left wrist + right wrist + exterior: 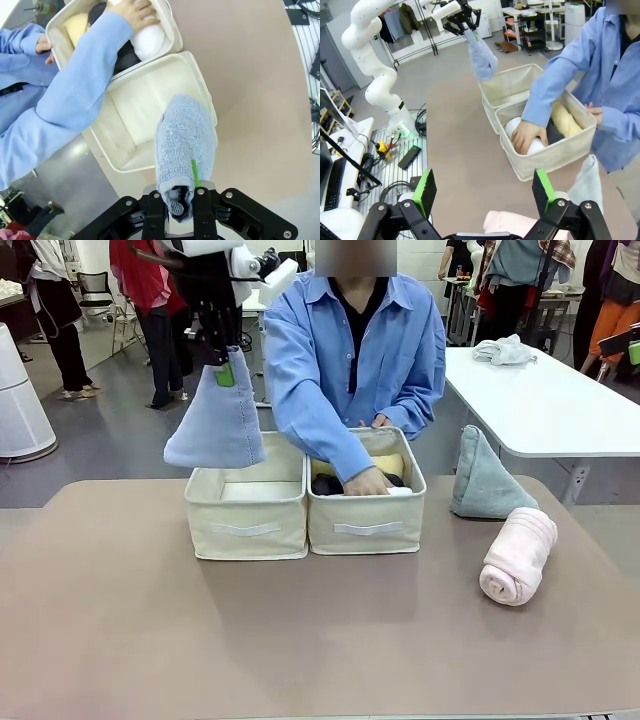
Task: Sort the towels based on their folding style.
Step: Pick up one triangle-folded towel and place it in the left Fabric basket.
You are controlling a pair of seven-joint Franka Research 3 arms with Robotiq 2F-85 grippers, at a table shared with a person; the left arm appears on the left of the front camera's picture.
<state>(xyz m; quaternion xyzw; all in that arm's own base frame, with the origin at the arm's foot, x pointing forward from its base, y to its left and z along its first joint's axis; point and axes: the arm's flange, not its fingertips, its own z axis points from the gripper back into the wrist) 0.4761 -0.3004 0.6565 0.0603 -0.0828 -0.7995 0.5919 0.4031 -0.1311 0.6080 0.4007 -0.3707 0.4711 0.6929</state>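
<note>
We hold the grey-blue cone-shaped terry towel [215,425] in the left gripper [222,365]. Its two fingers are closed on the narrow tip of the cone. The towel hangs free in the air with the wide end down, above the outer side of the empty left beige fabric box [245,530] and not over its middle.

We judge the towel to be light, soft and limp. It will not slip easily from the pads, but the cone fold looks loose and could open or fall over when released. The tip seems a good place to hold it, because the base can then come down first.

The left arm is raised high, with the wrist pointing straight down at the box. The right gripper [484,190] has its fingers wide apart and holds nothing. It is high up, with the pink rolled towel [518,555] lower down on the brown table [300,640]. A grey-green cone towel [485,480] stands just beside that roll.

The person's hand [368,482] rests on a white rolled towel [150,40] inside the right beige fabric box [365,530], next to a yellow roll [565,117] and a dark one [327,483].
</note>
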